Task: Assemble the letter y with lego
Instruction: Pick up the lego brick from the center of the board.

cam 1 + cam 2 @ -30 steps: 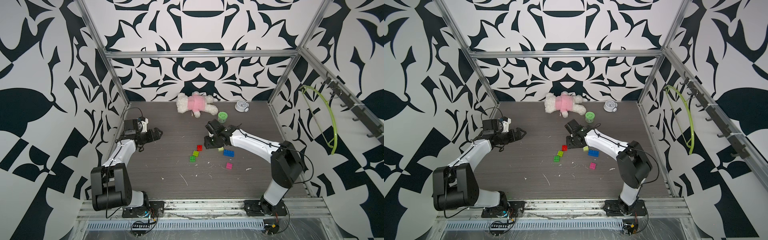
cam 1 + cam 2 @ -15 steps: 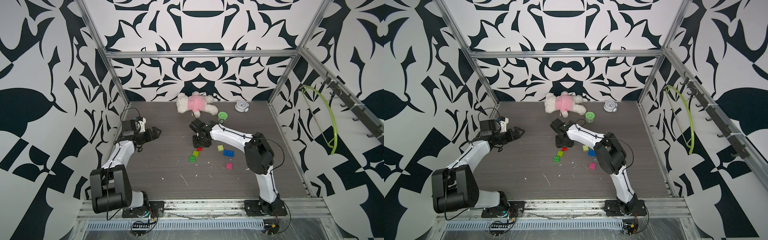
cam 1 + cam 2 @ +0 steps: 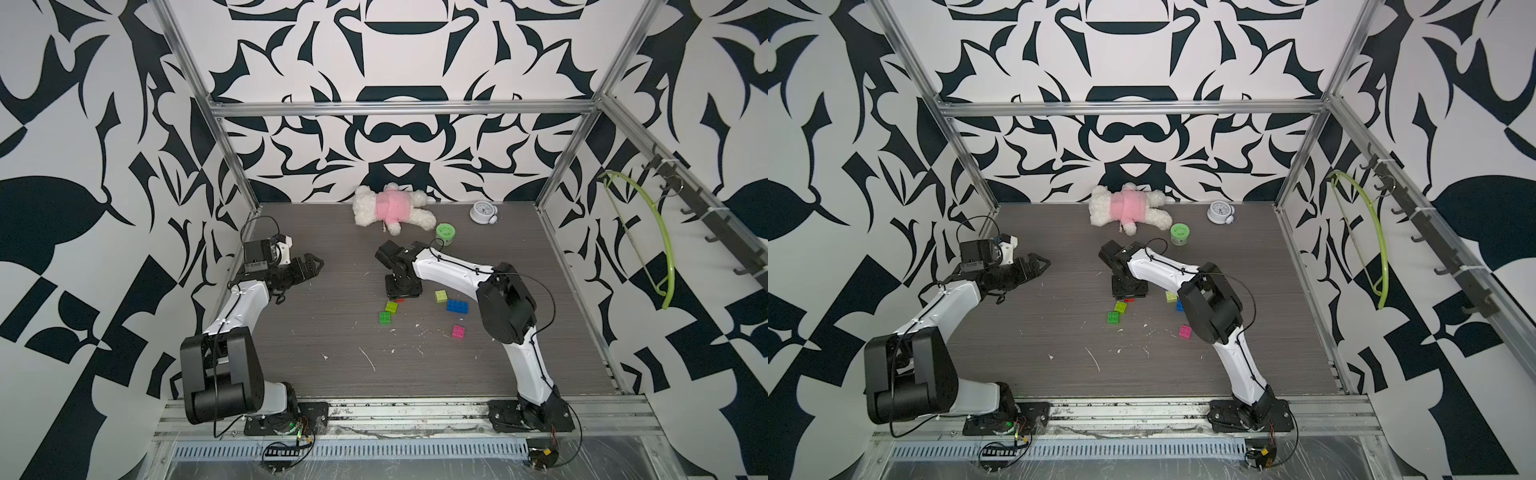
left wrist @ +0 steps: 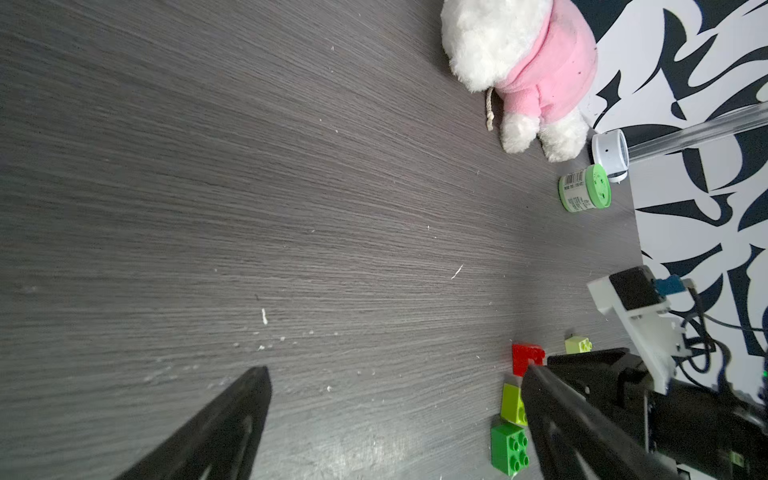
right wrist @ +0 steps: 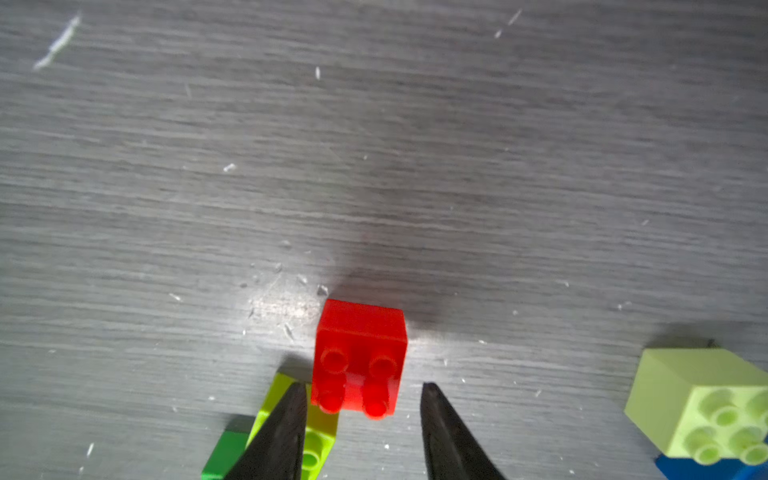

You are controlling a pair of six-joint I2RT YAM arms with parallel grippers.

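Observation:
The lego lies loose on the dark floor, and no letter y shows. My right gripper (image 5: 363, 390) points down, open, with its fingertips either side of the red brick (image 5: 361, 353) and a gap at one finger. From above, the right gripper (image 3: 400, 294) covers most of that brick (image 3: 1128, 299). A yellow-green brick (image 3: 391, 306) touches a green one (image 3: 385, 318) just in front. Another yellow-green brick (image 3: 441, 296), the blue brick (image 3: 457, 306) and the pink brick (image 3: 458, 331) lie to the right. My left gripper (image 3: 311, 266) hovers wide open and empty at far left (image 4: 395, 370).
A white and pink plush toy (image 3: 390, 205), a green round jar (image 3: 446, 231) and a small clock (image 3: 482, 213) lie along the back wall. A green hanger (image 3: 660, 249) hangs on the right wall. White crumbs speckle the floor around the bricks.
My right arm has swung left a little and come down over the red brick. The left arm has barely moved.

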